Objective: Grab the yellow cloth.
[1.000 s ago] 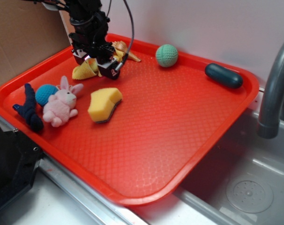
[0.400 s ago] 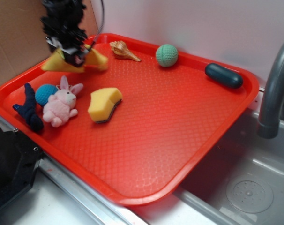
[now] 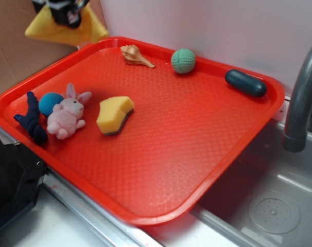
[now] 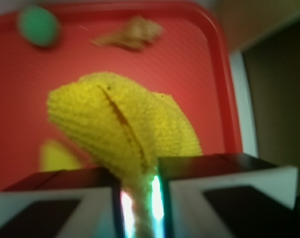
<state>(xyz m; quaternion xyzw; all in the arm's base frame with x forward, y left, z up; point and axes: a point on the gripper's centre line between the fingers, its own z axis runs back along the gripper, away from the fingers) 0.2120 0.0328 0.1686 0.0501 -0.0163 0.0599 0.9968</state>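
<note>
The yellow cloth (image 3: 63, 32) hangs in the air above the tray's far left corner, pinched at its top by my gripper (image 3: 68, 13), which is mostly cut off by the top edge of the exterior view. In the wrist view the yellow cloth (image 4: 125, 129) fills the centre, drooping from between the two fingers, and my gripper (image 4: 140, 198) is shut on a bunched fold of it. The red tray lies well below the cloth.
On the red tray (image 3: 207, 170) lie a yellow sponge (image 3: 115, 114), a pink plush bunny (image 3: 66, 114), a blue ball (image 3: 49, 102), a dark blue toy (image 3: 31, 119), a seashell (image 3: 135, 55), a green ball (image 3: 183, 60) and a dark oval object (image 3: 245, 83). A grey faucet (image 3: 300, 103) and sink stand at right.
The gripper has risen up and to the left, carrying the yellow cloth off the tray surface; the seashell it partly hid now shows in full. Other objects have not moved.
</note>
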